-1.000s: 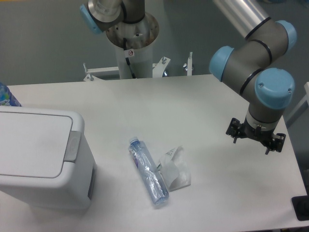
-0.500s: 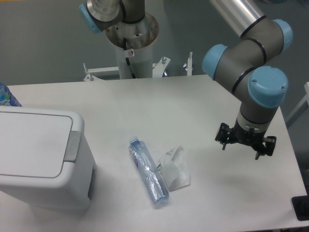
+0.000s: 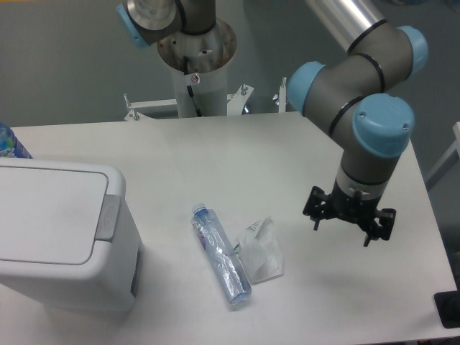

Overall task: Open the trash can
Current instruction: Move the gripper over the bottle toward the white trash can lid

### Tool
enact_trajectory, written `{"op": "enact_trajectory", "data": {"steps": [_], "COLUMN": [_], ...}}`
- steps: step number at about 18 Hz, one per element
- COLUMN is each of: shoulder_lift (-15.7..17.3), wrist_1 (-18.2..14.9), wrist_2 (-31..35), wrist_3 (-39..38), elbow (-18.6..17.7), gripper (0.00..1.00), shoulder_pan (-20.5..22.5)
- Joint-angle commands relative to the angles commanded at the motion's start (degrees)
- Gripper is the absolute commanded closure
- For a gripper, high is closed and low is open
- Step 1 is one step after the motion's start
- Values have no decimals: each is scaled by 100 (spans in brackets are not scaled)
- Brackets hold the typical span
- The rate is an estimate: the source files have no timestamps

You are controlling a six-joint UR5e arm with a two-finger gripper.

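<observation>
Fixed camera, single view. The trash can (image 3: 61,241) sits at the near left of the counter (image 3: 215,154), lid flat and closed, grey push tab (image 3: 108,216) on the lid's right-hand edge, facing the middle of the counter. The tool (image 3: 348,224) hangs above the right side of the counter, well apart from the can, pointing down; its fingers are spread with nothing between them. Between tool and can lie a clear plastic bottle (image 3: 221,253) on its side and, touching it on the right, a crumpled clear wrapper (image 3: 262,249). Judged step: approach to the bottle, not yet begun in earnest. To open the can well, the arm should travel left at height so as to pass over the bottle and wrapper, bring a fingertip square over the tab, and press straight down; pushing sideways could slide the can. Writing: the bottle's label and a white printed patch on the wrapper are too small to read; no brand legible on the can.
</observation>
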Motion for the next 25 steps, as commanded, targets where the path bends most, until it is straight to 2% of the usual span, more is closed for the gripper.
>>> {"op": "enact_trajectory", "data": {"steps": [5,12,20,25], "shoulder_lift": [203,537,870,1064], "wrist_1": [-185,-167,-132,-115], "wrist_2": [-44,-1062,-1863,-1916], "wrist_3": [-1290,-3015,-3535,-3640], "elbow": [0,26,35,-88], "gripper": [0,0,0,0], "shoulder_pan": [-438,-598,-773,-1309]}}
